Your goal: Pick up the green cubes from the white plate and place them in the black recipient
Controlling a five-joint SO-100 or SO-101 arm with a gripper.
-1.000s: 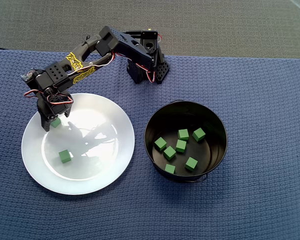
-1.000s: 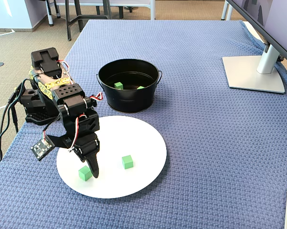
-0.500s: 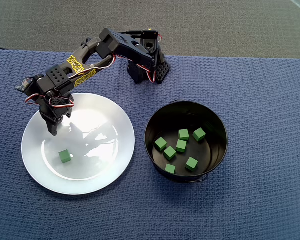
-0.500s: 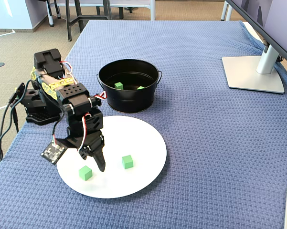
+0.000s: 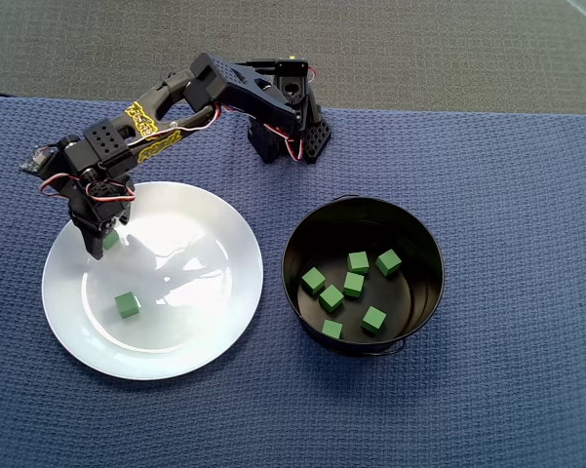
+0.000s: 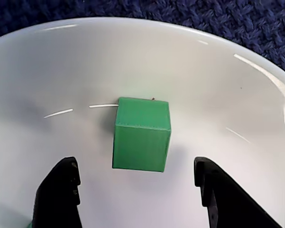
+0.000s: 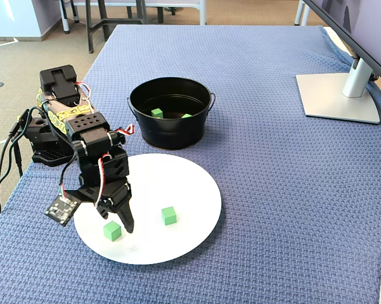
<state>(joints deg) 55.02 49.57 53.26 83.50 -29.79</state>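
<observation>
Two green cubes lie on the white plate (image 5: 205,244). One cube (image 5: 128,304) sits free near the plate's middle. The other cube (image 6: 142,134) lies just ahead of my gripper (image 6: 135,164), whose two black fingers (image 6: 59,199) stand wide apart on either side without touching it. In the overhead view the gripper (image 5: 96,237) hangs over the plate's upper left rim and half covers that cube (image 5: 110,240). In the fixed view the gripper (image 7: 122,223) is beside the left cube (image 7: 112,230). The black recipient (image 5: 424,229) holds several green cubes (image 5: 354,284).
The arm's base (image 5: 285,127) stands at the far edge of the blue cloth, behind plate and pot. A monitor stand (image 7: 338,95) sits at the far right in the fixed view. A small circuit board (image 7: 60,209) hangs off the wrist, over the plate's left rim.
The gripper has turned slightly beside the left cube, which peeks out again in the overhead view. The jaws stay open; neither cube has moved.
</observation>
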